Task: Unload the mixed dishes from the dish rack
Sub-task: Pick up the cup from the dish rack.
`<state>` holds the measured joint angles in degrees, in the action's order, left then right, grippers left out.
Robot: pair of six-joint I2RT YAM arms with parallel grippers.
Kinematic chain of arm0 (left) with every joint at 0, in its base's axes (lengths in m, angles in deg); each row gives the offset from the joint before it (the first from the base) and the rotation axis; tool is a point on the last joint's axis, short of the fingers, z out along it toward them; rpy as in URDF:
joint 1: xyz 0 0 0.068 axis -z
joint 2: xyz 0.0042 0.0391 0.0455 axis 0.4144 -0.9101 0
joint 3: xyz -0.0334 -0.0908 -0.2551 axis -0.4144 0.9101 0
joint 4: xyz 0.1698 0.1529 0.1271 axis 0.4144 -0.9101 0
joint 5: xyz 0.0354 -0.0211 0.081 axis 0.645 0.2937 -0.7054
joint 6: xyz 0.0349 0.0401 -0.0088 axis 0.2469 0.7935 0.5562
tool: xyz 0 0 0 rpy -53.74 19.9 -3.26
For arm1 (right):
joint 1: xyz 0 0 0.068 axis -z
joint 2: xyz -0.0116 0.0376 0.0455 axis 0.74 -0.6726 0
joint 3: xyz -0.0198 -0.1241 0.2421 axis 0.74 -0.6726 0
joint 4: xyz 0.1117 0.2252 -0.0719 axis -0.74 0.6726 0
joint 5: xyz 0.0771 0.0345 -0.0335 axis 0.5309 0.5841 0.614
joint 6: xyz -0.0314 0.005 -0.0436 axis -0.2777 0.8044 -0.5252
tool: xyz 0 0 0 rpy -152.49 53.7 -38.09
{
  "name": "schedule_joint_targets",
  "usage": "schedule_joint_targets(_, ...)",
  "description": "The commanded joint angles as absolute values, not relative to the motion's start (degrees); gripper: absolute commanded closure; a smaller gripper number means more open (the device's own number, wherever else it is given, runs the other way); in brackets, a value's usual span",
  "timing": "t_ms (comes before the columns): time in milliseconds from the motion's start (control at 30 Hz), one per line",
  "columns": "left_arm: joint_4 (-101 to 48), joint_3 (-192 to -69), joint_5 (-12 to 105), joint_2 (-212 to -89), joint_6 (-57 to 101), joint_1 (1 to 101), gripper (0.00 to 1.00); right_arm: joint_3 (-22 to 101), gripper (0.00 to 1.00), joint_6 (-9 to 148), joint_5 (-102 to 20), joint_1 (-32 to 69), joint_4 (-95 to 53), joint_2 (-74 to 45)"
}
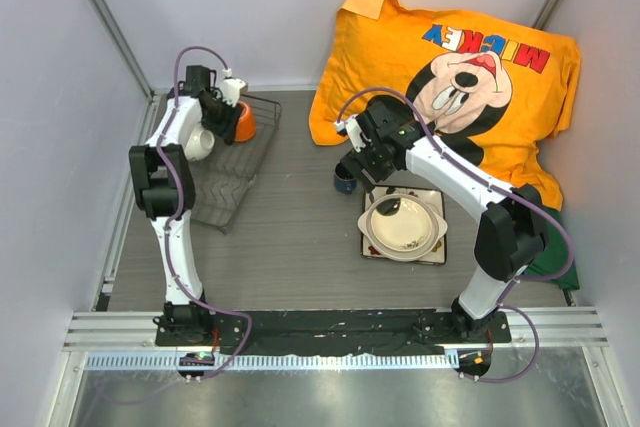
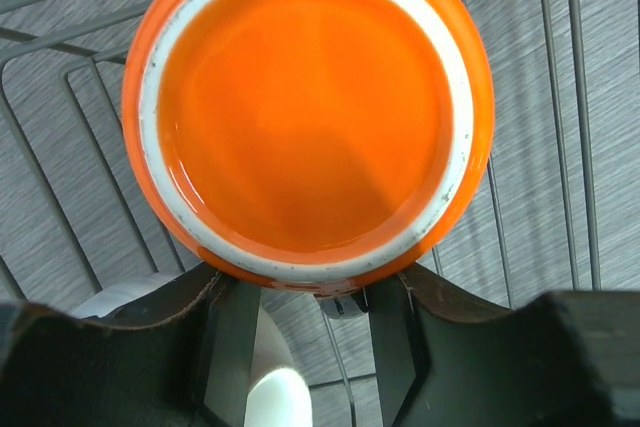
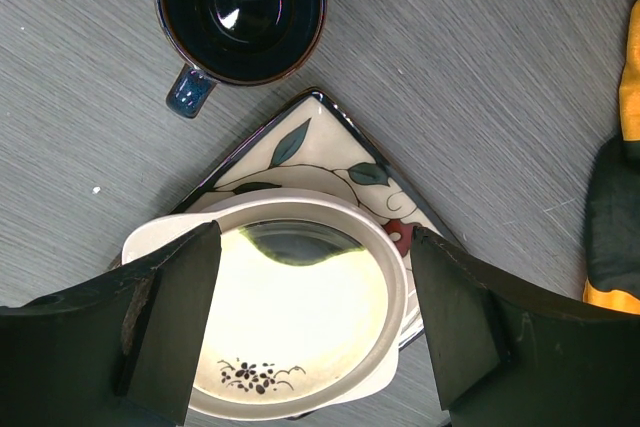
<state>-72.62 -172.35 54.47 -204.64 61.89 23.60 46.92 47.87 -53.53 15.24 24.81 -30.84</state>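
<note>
Top view: you have the large cream round bowl [image 1: 403, 225] on the flowered square white plate [image 1: 436, 253] and the small dark-blue cup [image 1: 345, 183] out on the table [image 1: 290, 247]. The orange mug [image 1: 243, 124] and small white bowl [image 1: 200, 142] sit in the dark wire dish rack [image 1: 255, 162]. Left wrist: your left gripper [image 2: 315, 337] has its jaws flanking the glossy upturned mug; you cannot tell if they pinch it. Right wrist: your right gripper [image 3: 315, 317] has its jaws spread, empty.

My left wrist camera cuts the orange mug [image 2: 305, 112] off at the top. My left gripper [image 2: 315, 299] hides the mug's lower side, so I cannot tell whether I grip it. The white bowl [image 2: 278, 395] barely shows. On the right wrist camera, the cream bowl [image 3: 300, 297] covers most of the square plate [image 3: 320, 147].
</note>
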Motion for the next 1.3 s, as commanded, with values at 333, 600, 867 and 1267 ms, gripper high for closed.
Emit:
schedule_joint_targets(333,-68.09,-161.3,53.51,-202.24,60.89,22.55,0.53,46.86,0.2,47.45,-52.95,15.57,23.11,-29.28)
schedule_joint_targets(600,-66.86,-160.33,52.63,-202.06,60.71,22.55,0.53,46.42,0.2,47.36,-52.77,15.65,23.12,-29.2)
schedule_joint_targets(867,-66.77,-158.66,51.93,-201.09,62.12,22.46,0.53,46.42,0.2,47.27,-52.77,15.65,23.03,-29.72)
schedule_joint_targets(1267,-69.67,-159.36,50.44,-200.3,63.44,22.55,0.43,46.42,0.2,47.18,-52.51,15.65,23.03,-30.16)
